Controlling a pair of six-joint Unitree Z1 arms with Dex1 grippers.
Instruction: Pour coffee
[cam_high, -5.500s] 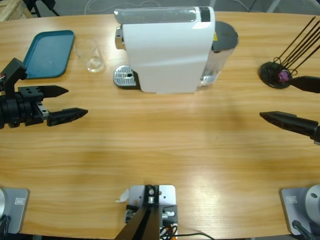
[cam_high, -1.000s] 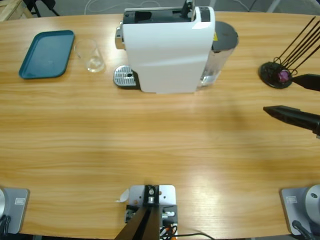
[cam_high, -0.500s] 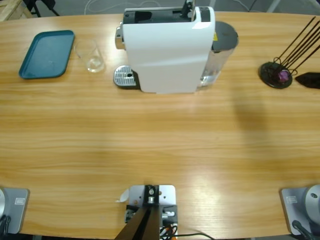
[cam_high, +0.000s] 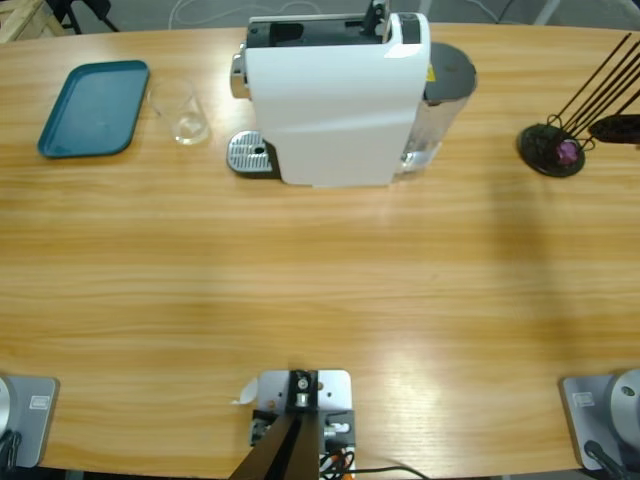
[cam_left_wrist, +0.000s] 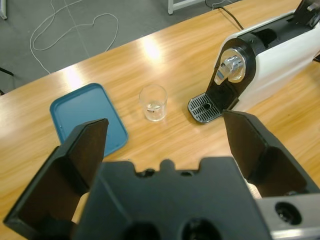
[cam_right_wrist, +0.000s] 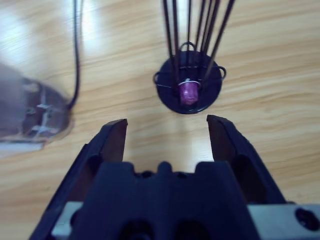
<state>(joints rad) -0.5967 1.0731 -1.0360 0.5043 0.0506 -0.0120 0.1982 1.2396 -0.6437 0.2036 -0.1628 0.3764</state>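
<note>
Both grippers are spread wide with nothing in them. The left gripper (cam_left_wrist: 165, 145) hangs high over the table's left end, looking down at the glass (cam_high: 186, 112), which sits near the far edge between the teal tray (cam_high: 92, 108) and the coffee machine (cam_high: 335, 95). Can't make out any coffee in it. The right gripper (cam_right_wrist: 167, 131) hovers near the capsule stand (cam_right_wrist: 188, 87) at the right end.

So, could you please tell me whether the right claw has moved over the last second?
Yes. The right claw has pulled up toward the table's far right, from below the capsule stand to level with it, mostly out of the high view.
</note>
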